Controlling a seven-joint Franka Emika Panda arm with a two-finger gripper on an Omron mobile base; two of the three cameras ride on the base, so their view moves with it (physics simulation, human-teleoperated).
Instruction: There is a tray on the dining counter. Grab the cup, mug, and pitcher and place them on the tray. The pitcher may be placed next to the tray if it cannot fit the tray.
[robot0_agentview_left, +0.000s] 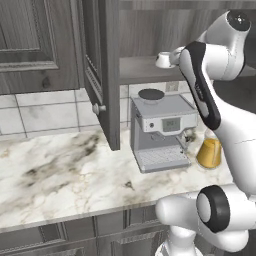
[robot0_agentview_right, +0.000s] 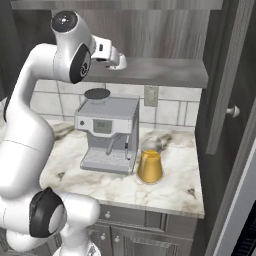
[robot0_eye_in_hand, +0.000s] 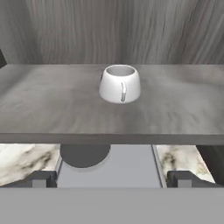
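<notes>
The white mug (robot0_eye_in_hand: 120, 83) stands upright on a grey shelf (robot0_eye_in_hand: 52, 109) inside an open wall cabinet, its handle turned toward the hand camera. The mug (robot0_agentview_left: 164, 59) also shows beside the raised arm in the left base view. My gripper (robot0_eye_in_hand: 111, 179) is open, level with the shelf's front edge and short of the mug, with nothing between its fingertips (robot0_eye_in_hand: 38, 178). The amber pitcher (robot0_agentview_left: 209, 152) (robot0_agentview_right: 149, 165) stands on the marble worktop below, right of the coffee machine. The cup, the tray and the dining counter are out of view.
A grey coffee machine (robot0_agentview_left: 162, 130) (robot0_agentview_right: 107, 132) sits on the worktop (robot0_agentview_left: 60, 170) directly under the shelf. The cabinet door (robot0_agentview_left: 102, 75) hangs open to the left of the shelf; another dark door (robot0_agentview_right: 227, 90) stands at the right.
</notes>
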